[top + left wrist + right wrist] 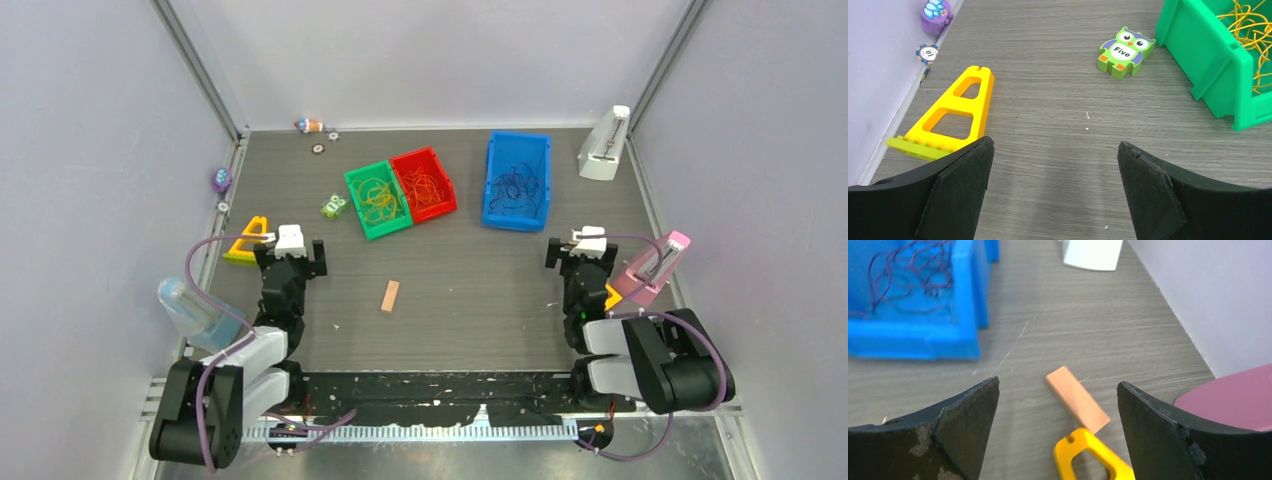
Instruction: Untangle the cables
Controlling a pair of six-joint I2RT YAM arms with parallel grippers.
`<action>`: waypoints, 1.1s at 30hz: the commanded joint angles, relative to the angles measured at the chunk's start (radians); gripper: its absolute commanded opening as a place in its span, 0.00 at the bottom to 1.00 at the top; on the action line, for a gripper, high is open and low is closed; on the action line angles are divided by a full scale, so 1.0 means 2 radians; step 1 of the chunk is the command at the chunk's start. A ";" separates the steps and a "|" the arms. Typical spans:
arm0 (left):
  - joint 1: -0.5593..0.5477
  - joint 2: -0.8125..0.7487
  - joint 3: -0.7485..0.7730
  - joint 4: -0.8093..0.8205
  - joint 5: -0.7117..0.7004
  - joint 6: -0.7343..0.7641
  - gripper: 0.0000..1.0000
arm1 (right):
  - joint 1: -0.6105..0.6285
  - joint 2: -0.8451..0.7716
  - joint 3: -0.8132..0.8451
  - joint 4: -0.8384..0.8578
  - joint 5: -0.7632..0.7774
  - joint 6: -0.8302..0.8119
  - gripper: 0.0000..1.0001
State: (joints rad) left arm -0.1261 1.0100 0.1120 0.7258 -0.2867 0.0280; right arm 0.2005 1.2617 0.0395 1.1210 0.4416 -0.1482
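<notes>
The cables lie sorted by colour in three bins at the back of the table. Yellow cables (380, 200) (1253, 30) fill the green bin (356, 205) (1208, 55). Orange-red cables (425, 187) sit in the red bin (447, 180), and dark purple cables (518, 183) (908, 270) in the blue bin (490, 180) (918, 342). My left gripper (290, 245) (1055, 144) hangs open over bare table, left of the green bin. My right gripper (585, 243) (1058, 383) is open too, nothing between its fingers, below the blue bin.
A tan block (390, 296) lies mid-table; another tan block (1078, 400) and a yellow piece (1093, 457) lie under the right gripper. A green owl (1124, 51) and yellow triangle (950, 117) are near the left gripper. A pink object (652, 268), white object (605, 147) and light-blue object (195, 310) stand at the sides.
</notes>
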 commanded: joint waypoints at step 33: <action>0.030 0.125 0.046 0.141 0.051 0.012 1.00 | -0.050 0.054 0.080 0.018 -0.060 0.044 0.95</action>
State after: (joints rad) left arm -0.0696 1.2652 0.1795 0.9672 -0.1886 0.0563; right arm 0.1043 1.3666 0.1761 1.1206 0.3199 -0.0723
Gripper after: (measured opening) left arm 0.994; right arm 0.952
